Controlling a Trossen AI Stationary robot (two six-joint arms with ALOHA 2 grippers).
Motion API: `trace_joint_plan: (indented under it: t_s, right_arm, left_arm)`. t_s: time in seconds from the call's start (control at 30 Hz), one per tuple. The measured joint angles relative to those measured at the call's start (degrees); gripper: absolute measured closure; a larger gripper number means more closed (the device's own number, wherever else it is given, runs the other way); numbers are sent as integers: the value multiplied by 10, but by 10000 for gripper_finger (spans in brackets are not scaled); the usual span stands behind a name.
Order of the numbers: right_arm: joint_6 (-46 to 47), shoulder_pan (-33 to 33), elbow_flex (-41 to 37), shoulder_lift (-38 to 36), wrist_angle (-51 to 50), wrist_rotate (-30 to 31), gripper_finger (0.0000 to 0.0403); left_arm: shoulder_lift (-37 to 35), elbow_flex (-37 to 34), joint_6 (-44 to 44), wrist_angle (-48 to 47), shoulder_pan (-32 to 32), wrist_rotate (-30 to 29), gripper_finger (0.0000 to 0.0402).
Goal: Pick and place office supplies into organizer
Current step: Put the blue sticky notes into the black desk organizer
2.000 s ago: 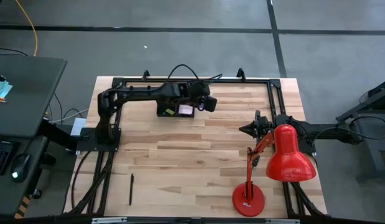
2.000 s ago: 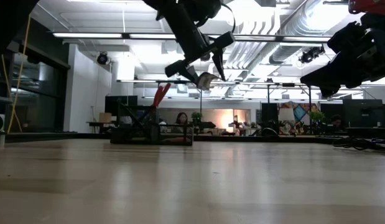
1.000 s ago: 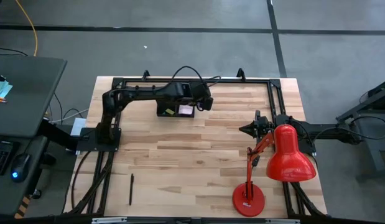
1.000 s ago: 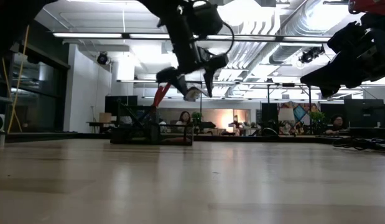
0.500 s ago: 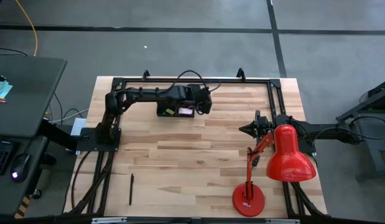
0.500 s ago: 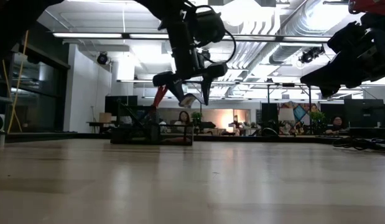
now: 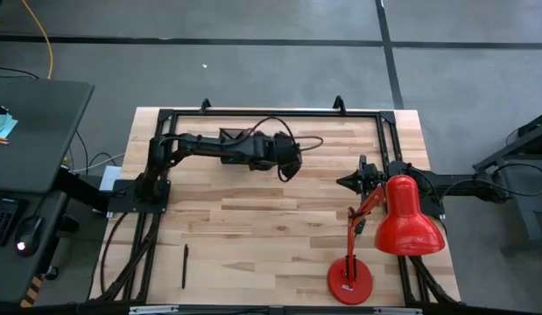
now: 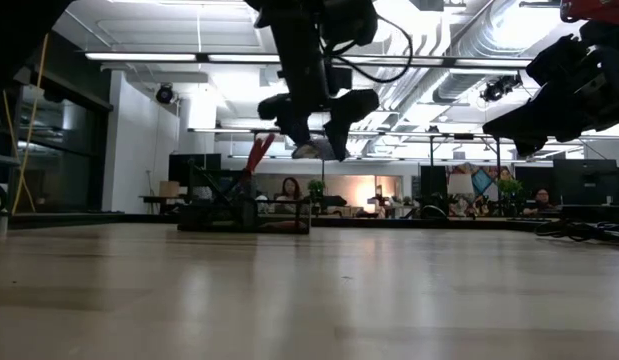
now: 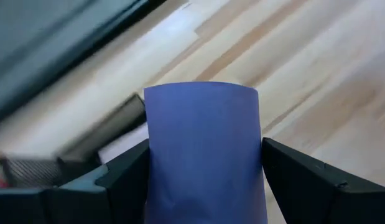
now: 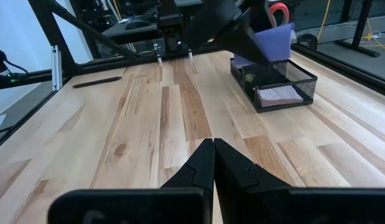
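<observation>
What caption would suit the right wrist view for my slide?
Left gripper holds a purple sticky-note pad above the black mesh organizer; shut right gripper waits over the wooden table.

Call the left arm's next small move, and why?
Probably lower the purple pad into the organizer. The left gripper holds it between its fingers, just above the mesh organizer, whose near compartment already holds a pink pad.

Both arms are dark, almost black, built of slim boxy links with rounded joints. The left arm (image 7: 209,144) carries a thin black cable looping above its wrist. The right gripper (image 10: 212,163) has two flat, matte black fingers tapering to wedge tips
</observation>
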Motion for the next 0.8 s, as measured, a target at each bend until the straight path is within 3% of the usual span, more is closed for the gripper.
trace_joint_plan:
  t_s: [0.27,0.63,0.8]
  right_arm:
    - [0,0,0,0,0,0,402]
    - [0,0,0,0,0,0,402]
    - [0,0,0,0,0,0,402]
  left_arm:
    - [0,0,205,-97,-8,-48,126]
    - [-1,0,384,-146,3,-56,126]
    - [5,0,425,-150,11,-77,126]
